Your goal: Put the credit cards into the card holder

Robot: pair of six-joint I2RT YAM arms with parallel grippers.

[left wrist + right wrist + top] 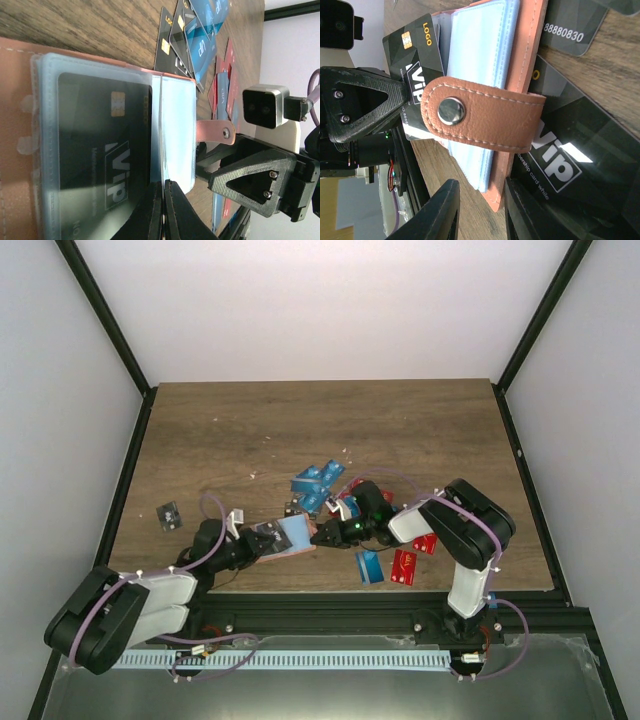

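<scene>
The tan card holder (296, 534) lies open near the front edge between both grippers. My left gripper (262, 542) is shut on one clear sleeve (176, 130) of it, jaws pinched together (163, 189). A black VIP card (102, 150) sits inside the sleeve beside it. My right gripper (318, 536) is part shut, its fingers either side of the holder's lower corner (501, 192). The holder's strap with a snap (485, 117) hangs across in front. Another black VIP card (570, 150) lies on the table partly under the holder. Blue cards (318, 480) and red cards (405, 565) lie scattered.
One black card (170, 515) lies alone at the left. A blue card (368, 566) lies by the front edge next to the red ones. The table's front rail (330, 605) runs just in front of both grippers. Black frame posts (120, 350) border the table.
</scene>
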